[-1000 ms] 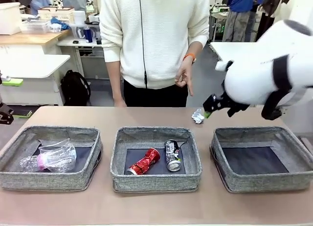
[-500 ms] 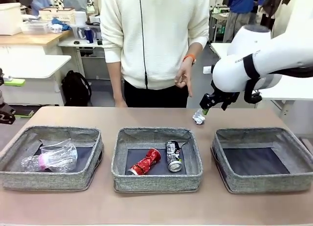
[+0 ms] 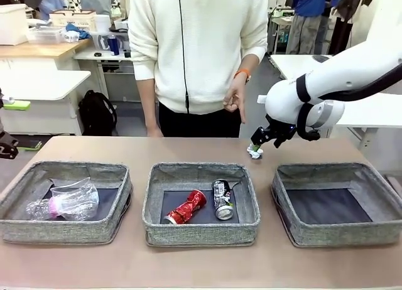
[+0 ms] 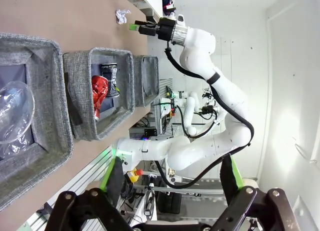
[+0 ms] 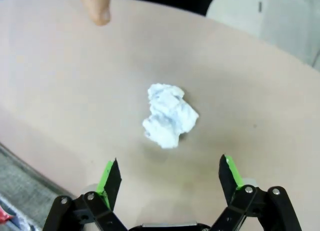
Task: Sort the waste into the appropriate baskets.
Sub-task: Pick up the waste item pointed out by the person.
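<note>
Pale brown matte tabletop [image 3: 201,265] fills lower half of frame. Upper left: light wooden workbench [image 3: 38,49] with clear plastic storage boxes [image 3: 45,33], white side table [image 3: 41,84] below it, black backpack [image 3: 97,112] on grey floor [image 3: 129,123]. Upper right: white table [image 3: 295,64]. Bright, even indoor light.

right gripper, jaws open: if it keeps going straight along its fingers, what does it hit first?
Most likely the small white paper wad, centred ahead of the right gripper between its open jaws, lying on the table. Remaining distance is hard to judge.
</note>
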Robot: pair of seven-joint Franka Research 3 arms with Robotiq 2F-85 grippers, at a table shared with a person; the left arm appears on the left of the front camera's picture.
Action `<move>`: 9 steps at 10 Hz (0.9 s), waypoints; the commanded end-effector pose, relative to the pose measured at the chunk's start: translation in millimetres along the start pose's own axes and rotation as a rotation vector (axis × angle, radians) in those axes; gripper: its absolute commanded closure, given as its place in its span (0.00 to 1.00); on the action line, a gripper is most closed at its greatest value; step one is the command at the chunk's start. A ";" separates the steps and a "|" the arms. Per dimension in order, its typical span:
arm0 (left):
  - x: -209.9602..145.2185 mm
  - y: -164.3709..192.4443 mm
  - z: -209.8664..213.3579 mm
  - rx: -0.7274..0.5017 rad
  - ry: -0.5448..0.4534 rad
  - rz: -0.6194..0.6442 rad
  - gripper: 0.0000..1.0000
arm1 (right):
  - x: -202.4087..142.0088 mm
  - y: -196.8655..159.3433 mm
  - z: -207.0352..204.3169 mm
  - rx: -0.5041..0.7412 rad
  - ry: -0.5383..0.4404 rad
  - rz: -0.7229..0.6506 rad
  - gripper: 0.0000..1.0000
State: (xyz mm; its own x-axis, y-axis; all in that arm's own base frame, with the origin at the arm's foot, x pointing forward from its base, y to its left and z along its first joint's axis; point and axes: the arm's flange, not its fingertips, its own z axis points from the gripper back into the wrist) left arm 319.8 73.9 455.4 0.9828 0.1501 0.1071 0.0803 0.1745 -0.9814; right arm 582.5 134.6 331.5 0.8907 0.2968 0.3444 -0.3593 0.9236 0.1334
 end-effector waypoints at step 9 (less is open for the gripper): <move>0.4 -1.5 -1.1 -0.026 -0.008 -0.020 0.00 | 16.9 -23.8 -51.5 0.128 -0.110 -0.034 0.00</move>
State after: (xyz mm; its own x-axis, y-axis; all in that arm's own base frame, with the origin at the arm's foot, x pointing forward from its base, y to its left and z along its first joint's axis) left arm 319.7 74.1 455.5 0.9828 0.1505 0.1072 0.0804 0.1744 -0.9814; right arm 618.3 133.3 287.7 0.8843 0.2288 0.4069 -0.3518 0.8997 0.2585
